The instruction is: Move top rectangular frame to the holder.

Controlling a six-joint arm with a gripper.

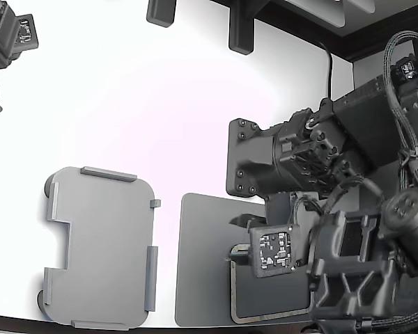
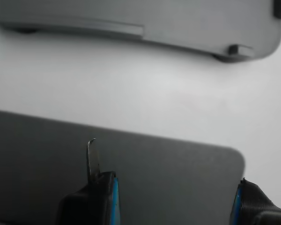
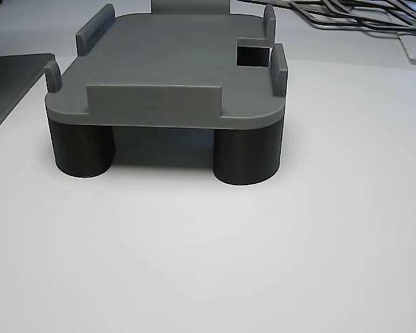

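The holder [image 1: 101,247] is seen bare on the white table [image 1: 160,104], well apart from the jaws and on the far side of the dark grey mat [image 1: 202,257]. Just beneath the arm's gripper [image 2: 173,197], the top rectangular frame [image 1: 234,292] lies flat on that mat, partly hidden. The jaws are spread wide and hold nothing, though a thin edge stands against one finger [image 2: 96,194]. The frame is judged light, thin and somewhat flexible; a pinch across one narrow side bar appears the likeliest hold.
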